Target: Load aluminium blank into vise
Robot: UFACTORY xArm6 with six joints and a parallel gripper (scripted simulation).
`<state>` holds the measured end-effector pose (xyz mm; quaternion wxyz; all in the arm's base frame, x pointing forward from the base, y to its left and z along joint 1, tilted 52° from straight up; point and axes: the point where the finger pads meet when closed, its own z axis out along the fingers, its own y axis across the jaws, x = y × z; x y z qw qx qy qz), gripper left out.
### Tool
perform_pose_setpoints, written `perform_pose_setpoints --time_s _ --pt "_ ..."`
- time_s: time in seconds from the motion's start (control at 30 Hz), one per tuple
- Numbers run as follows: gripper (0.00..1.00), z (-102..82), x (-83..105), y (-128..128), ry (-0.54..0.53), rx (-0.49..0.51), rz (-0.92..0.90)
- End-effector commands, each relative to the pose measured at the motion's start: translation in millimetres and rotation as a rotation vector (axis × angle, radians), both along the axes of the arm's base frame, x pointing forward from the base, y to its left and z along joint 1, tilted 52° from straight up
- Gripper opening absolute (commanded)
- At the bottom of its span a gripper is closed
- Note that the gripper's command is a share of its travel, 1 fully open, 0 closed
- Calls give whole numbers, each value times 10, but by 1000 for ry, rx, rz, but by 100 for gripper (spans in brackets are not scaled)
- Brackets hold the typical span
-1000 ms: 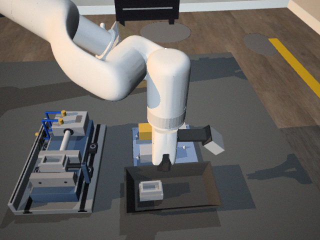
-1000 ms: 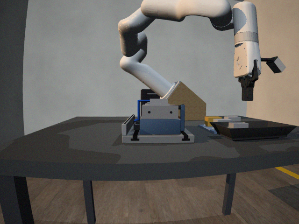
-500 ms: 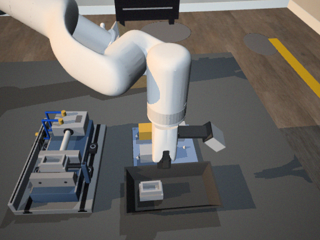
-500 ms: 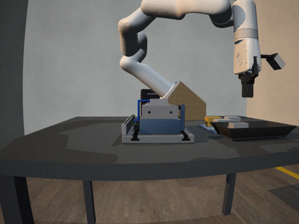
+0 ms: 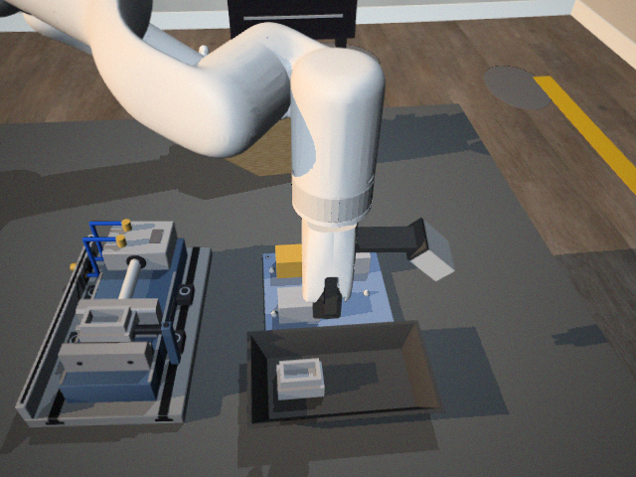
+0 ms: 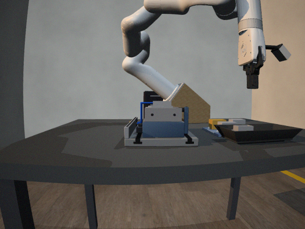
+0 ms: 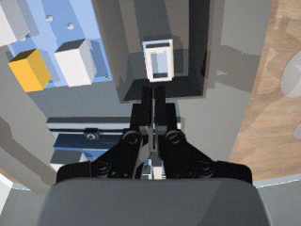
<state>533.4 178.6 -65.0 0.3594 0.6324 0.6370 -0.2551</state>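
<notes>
Top: gripper [image 5: 327, 302] above outfeed tray, jaws fully closed on nothing; one finished part [image 5: 300, 379] in outfeed tray [image 5: 426, 359], another in vise [image 5: 104, 319] (pocket up). Exterior: gripper high over surface [image 6: 74, 148]. Wrist: brass blank [image 7: 28, 71] beside aluminium blank [image 7: 77, 63].

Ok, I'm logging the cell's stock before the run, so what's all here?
Dark grey table: one, under everything.
Blue-and-grey vise: one, table's left.
Grey pocketed finished parts: two; one in the vise opening, one pocket up in the tray.
Dark outfeed tray: one, near centre.
Light blue infeed plate: one, behind the tray.
Yellow brass blank: one, on the plate.
Plain grey aluminium blanks: two, on the plate.
White arm: one.
Black claw: one, shut, empty, high above the tray.
</notes>
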Motion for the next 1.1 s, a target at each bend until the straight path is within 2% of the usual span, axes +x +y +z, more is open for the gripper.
perform_pose_setpoints --time_s 0.0,0.3,0.67,0.73,0.8,1.07 --pt "0 61 -3 78 -3 2 2" --pt "0 141 -21 179 -3 2 2" --pt "0 175 -19 180 -3 2 2" --pt "0 313 7 107 -2 3 2" --pt "0 540 38 -24 -2 5 2" --pt "0 993 52 -321 -2 7 2"
